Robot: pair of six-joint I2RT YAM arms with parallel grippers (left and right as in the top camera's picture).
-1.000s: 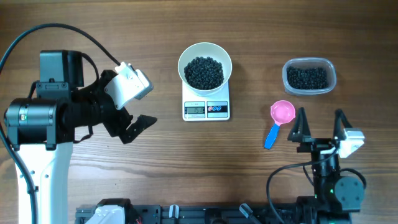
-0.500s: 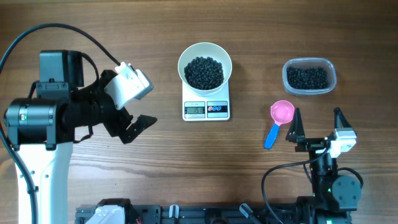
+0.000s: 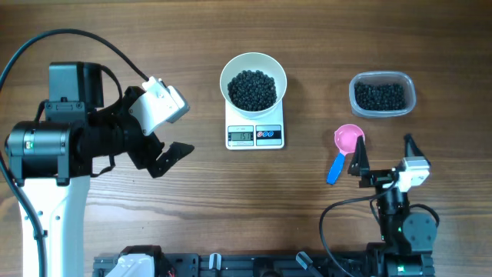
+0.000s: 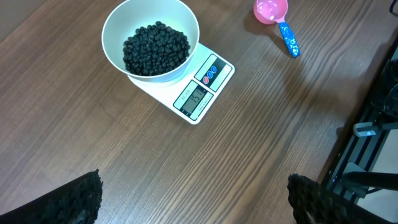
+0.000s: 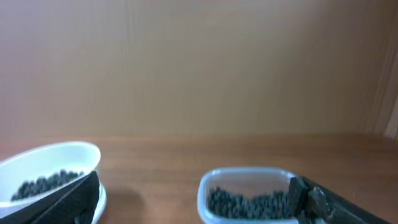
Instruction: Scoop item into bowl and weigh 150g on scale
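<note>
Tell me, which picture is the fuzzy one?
The right wrist view is fuzzy: the white bowl and clear tub look soft, and the black beads smear together. The overhead and left wrist views are sharp and evenly lit.

left gripper point(image 4: 198, 200) and right gripper point(image 3: 384, 148), each with jaws wide apart and empty, far from one another

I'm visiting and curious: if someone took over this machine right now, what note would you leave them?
Left gripper: open, empty.
Right gripper: open, empty, near the pink scoop with blue handle lying on the wooden table.
Round white bowl holds tiny black beads and sits on the flat white scale. Clear plastic tub holds more beads.
Left: the display is readable in the left wrist view, so confirm the weight.
</note>
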